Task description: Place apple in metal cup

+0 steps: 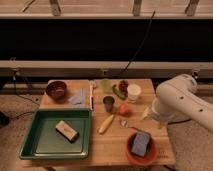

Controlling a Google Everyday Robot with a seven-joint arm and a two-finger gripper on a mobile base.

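Near the worktop (107,145) centre, the apple (123,109) sat just right of the metal cup (108,103). At the right edge hung the pincer (146,114); its state could not be told.

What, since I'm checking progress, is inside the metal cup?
Only a dark interior shows in the metal cup; its near wall hides the bottom. The apple sits outside, just right of it. The gripper hangs right of the apple.

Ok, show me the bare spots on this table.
Bare wood: front-centre, between the green tray and the orange bowl, below the yellow item. Crowded: the metal cup, apple and white cup cluster at the back. The gripper hangs at the right edge.
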